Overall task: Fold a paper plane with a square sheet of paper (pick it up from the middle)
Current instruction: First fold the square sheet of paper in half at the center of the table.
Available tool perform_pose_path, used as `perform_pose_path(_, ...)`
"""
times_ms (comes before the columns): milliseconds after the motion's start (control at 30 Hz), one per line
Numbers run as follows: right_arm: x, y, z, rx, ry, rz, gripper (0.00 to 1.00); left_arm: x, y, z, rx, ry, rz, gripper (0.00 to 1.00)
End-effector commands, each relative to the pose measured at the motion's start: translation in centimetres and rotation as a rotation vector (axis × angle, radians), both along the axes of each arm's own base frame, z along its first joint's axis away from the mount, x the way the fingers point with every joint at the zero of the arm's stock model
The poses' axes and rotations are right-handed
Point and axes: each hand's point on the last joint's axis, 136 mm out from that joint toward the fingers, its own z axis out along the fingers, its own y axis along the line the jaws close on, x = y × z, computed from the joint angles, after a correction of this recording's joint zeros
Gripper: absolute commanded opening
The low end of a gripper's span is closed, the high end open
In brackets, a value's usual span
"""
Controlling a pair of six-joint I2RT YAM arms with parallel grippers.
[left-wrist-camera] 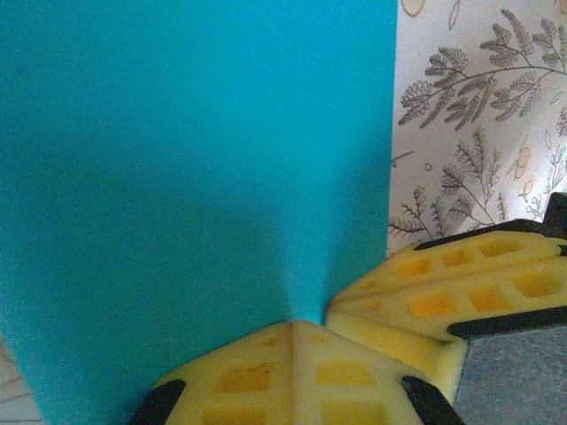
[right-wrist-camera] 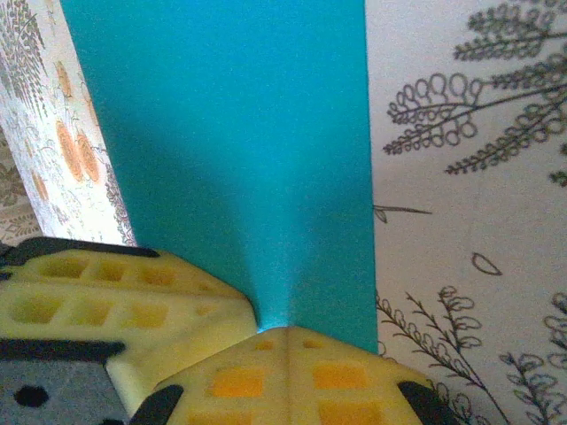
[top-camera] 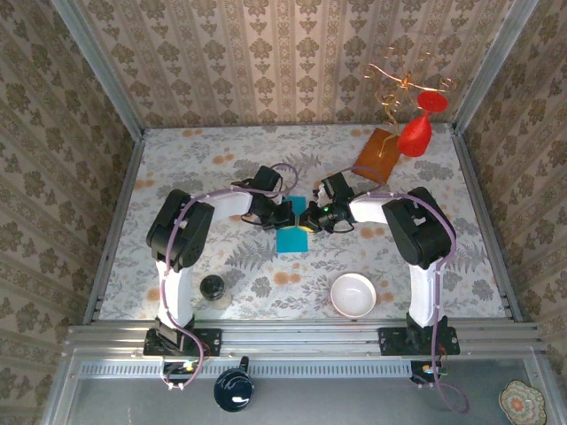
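Centre of the tabletop (top-camera: 199,168) is where both arms reach in, and the left gripper (top-camera: 285,213) and right gripper (top-camera: 311,219) meet there just beside each other, tips nearly touching. Between and below them lies the square sheet of paper (top-camera: 291,239), teal-blue, with most of it spreading from the grippers toward the near edge and a smaller part showing on their far side. In the left wrist view the left gripper (left-wrist-camera: 292,329) has its yellow pads (left-wrist-camera: 239,376) pressed flat together on a pinched-up fold in the middle of the sheet (left-wrist-camera: 186,177), which fans away from the pinch with a soft shaded fold line; the right gripper's pads sit just to the side, pinching the same fold. The right wrist view mirrors this: the right gripper (right-wrist-camera: 285,333) is clamped on the sheet (right-wrist-camera: 239,133), pad against pad, with the left gripper's pads close alongside. Whether the sheet's far edge rests on the tabletop or hangs clear cannot be told. A white bowl (top-camera: 353,295) stands near the near edge, right of centre, and a small dark jar (top-camera: 212,287) stands near that edge beside the left arm. At the far right corner an orange-brown board (top-camera: 376,158) lies just beside a red glass-shaped ornament (top-camera: 415,135).
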Motion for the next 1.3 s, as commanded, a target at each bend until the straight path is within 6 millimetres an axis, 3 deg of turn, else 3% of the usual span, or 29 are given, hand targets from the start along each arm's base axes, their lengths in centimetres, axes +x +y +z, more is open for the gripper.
perform_pose_path(0,-6.6,-6.7,-9.4,-0.348,0.287,-0.075,0.04,-0.5,2.6,-1.8,0.026,0.023,-0.034,0.02)
perform_pose_path(133,-7.3,-7.9,-10.1,-0.368,0.316,-0.097,0.04,-0.7,5.3,-2.3,0.019,0.022,-0.024,0.02)
perform_pose_path(200,-7.4,-8.1,-10.2,-0.367,0.319,-0.103,0.03,0.5,7.7,-1.8,0.012,0.008,0.034,0.02)
perform_pose_path(333,-7.2,-7.8,-10.0,-0.357,0.315,-0.103,0.04,1.7,8.6,1.3,-0.03,-0.053,0.064,0.02)
perform_pose_path(433,-7.0,-7.7,-9.8,-0.352,0.309,-0.101,0.04,2.3,6.5,4.4,-0.112,-0.103,0.053,0.02)
perform_pose_path(533,-7.0,-7.6,-9.8,-0.351,0.309,-0.1,0.04,2.3,3.4,5.7,-0.176,-0.128,0.027,0.02)
perform_pose_path(667,-7.2,-7.6,-10.1,-0.351,0.318,-0.099,0.04,1.8,-0.3,4.0,-0.185,-0.095,-0.023,0.02)
perform_pose_path(833,-7.3,-7.7,-10.2,-0.356,0.319,-0.093,0.04,1.9,-1.4,1.2,-0.158,-0.036,-0.028,0.02)
perform_pose_path(1000,-7.4,-8.1,-10.3,-0.378,0.322,-0.09,0.04,2.6,1.4,-1.3,-0.125,0.001,0.022,0.02)
perform_pose_path(1133,-7.6,-8.5,-10.4,-0.4,0.323,-0.088,0.04,3.8,6.1,-2.8,-0.092,0.028,0.122,0.02)
perform_pose_path(1267,-7.4,-8.6,-10.4,-0.41,0.321,-0.085,0.04,4.9,9.8,-2.5,-0.062,0.009,0.183,0.02)
